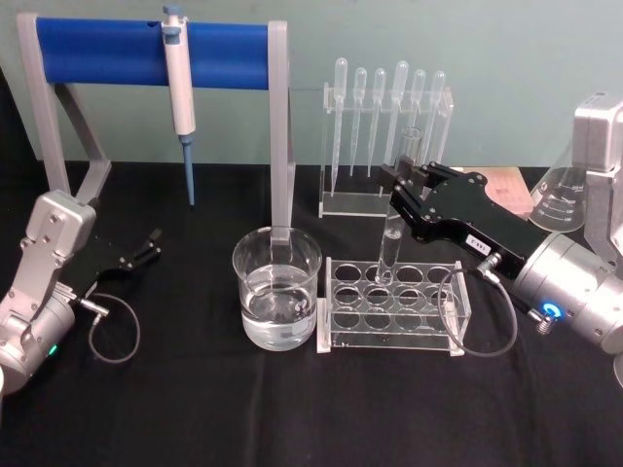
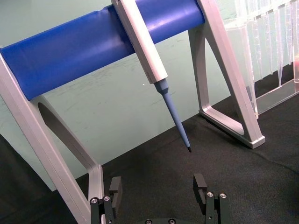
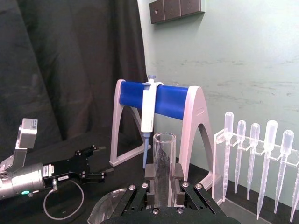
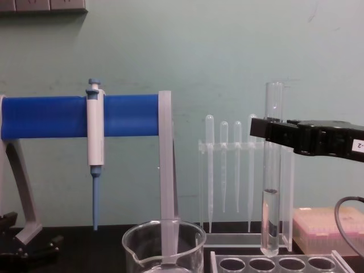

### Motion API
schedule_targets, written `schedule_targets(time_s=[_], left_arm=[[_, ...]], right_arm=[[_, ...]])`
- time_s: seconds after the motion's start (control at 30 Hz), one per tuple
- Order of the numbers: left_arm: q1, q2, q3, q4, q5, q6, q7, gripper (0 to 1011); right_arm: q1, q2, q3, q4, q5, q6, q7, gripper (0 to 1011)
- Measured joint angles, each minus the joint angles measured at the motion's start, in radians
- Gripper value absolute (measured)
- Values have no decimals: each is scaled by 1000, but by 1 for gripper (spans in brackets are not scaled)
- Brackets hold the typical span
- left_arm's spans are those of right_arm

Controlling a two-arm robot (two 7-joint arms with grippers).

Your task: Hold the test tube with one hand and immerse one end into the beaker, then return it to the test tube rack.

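The test tube (image 1: 390, 248) stands upright with its round end just above the back row of the clear rack (image 1: 394, 326), and it holds some clear liquid. My right gripper (image 1: 402, 192) is shut on the test tube's upper part; the chest view shows the test tube (image 4: 271, 176) hanging from the right gripper (image 4: 266, 129). In the right wrist view the test tube (image 3: 163, 158) rises between the fingers (image 3: 149, 173). The beaker (image 1: 276, 255), partly filled with water, stands left of the rack. My left gripper (image 1: 146, 249) rests open at the far left, parked.
A blue-tipped pipettor (image 1: 180, 97) hangs from the blue-bar stand (image 1: 107, 53) at the back left. Several plastic pipettes (image 1: 384, 107) hang in a clear holder behind the rack. A conical flask (image 1: 563, 199) stands at the far right, and a pink-topped box (image 4: 327, 227) beside it.
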Motion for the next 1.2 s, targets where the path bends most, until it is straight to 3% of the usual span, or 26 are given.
schedule_targets(time_s=[1.2], left_arm=[[0, 0, 0, 0, 0, 0, 0, 1000]], right_arm=[[0, 0, 0, 0, 0, 0, 0, 225]])
